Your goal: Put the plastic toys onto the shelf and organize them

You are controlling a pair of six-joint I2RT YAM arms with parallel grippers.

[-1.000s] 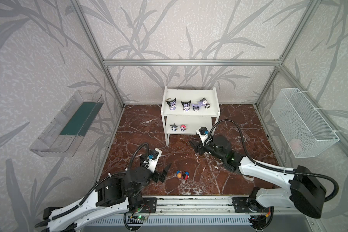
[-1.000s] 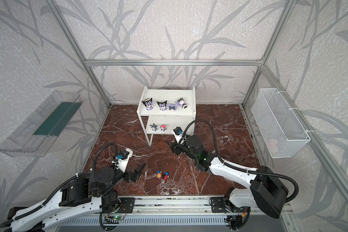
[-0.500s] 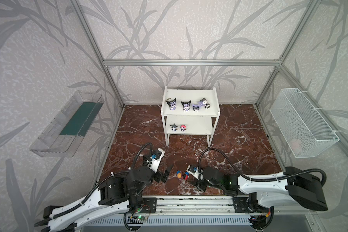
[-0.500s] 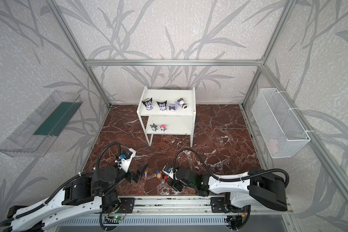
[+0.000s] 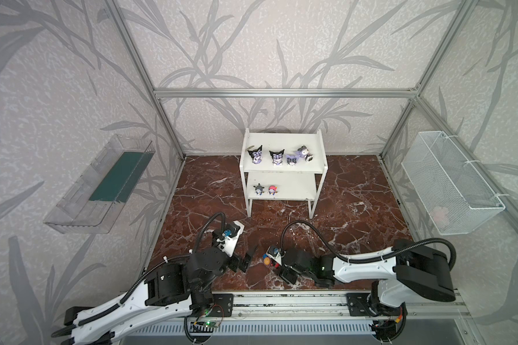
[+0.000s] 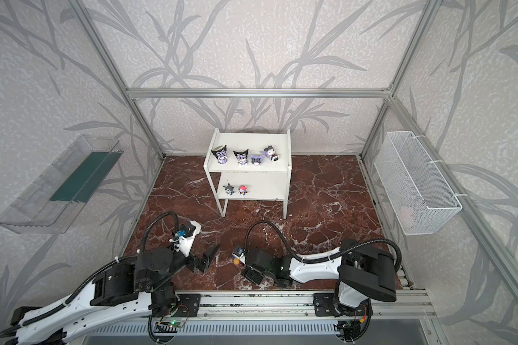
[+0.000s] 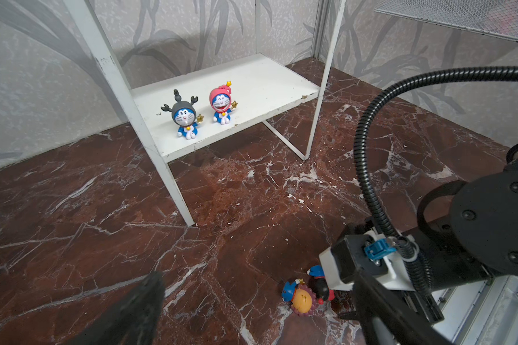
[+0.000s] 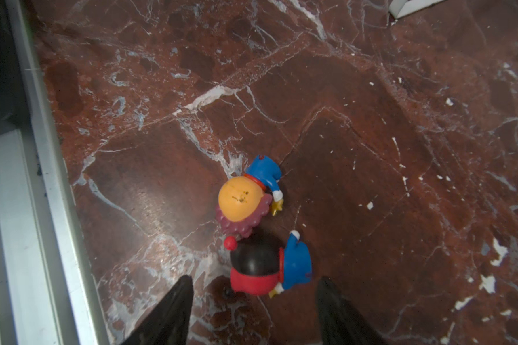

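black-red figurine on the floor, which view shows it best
Right wrist view: the black-red figurine lies whole and close on the floor. The left wrist view shows part of it behind the right wrist camera; both top views show a tiny speck.

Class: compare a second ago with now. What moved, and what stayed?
The right gripper swung back from the shelf to the near edge of the floor, open jaws now either side of the black-red toy lying beside the orange-headed toy. Nothing was gripped or released. The left gripper, open, and the six shelved toys stayed put.
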